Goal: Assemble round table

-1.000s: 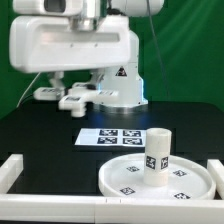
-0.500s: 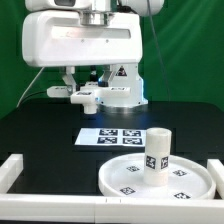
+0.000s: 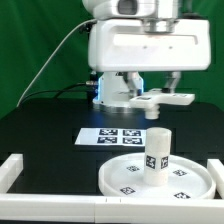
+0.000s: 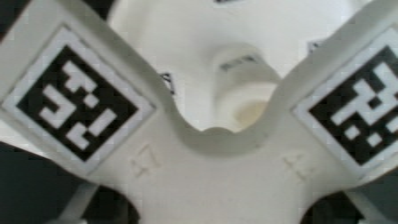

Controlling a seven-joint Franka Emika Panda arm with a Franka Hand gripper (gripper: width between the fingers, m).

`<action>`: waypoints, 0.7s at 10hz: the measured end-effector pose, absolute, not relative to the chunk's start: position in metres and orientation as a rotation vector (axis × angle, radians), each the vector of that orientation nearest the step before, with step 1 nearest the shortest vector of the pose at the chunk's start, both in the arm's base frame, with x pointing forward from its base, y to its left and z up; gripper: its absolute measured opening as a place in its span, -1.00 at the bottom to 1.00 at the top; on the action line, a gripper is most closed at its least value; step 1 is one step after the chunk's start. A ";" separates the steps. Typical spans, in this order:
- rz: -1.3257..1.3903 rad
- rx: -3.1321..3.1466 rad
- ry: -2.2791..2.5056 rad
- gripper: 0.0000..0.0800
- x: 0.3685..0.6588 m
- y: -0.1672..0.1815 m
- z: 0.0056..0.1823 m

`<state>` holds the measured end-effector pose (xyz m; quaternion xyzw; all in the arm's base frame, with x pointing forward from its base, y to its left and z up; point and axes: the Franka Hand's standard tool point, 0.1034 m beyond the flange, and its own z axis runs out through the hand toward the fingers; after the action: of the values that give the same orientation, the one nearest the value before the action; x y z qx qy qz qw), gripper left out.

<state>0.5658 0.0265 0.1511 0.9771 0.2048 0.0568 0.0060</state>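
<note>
The large rimmed round disc (image 3: 120, 178) lies at the front of the exterior view's right. The short thick cylinder (image 3: 157, 150) stands upright on its middle. My gripper (image 3: 150, 90) hangs high behind the disc and is shut on the cross-shaped foot (image 3: 163, 99), which it holds in the air above and behind the cylinder. In the wrist view the foot (image 4: 205, 150) fills the picture, with two tagged arms spreading out. My fingers show at the bottom there, on both sides of it.
The marker board (image 3: 115, 138) lies flat on the black table just behind the disc. The low white border wall (image 3: 20, 165) runs along the front and both sides. The robot base (image 3: 112, 95) stands at the back.
The arm has swung from the exterior view's left to its right, carrying the cross-shaped foot to above and behind the cylinder. The disc and cylinder have not moved.
</note>
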 end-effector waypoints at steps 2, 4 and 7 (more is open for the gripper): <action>0.174 3.058 0.633 0.10 0.565 0.020 0.150; 0.172 3.062 0.618 0.10 0.565 0.021 0.149; 0.141 3.076 0.553 0.10 0.562 0.033 0.134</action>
<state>0.5620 0.0333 0.1340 0.9832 0.1767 0.0452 0.0066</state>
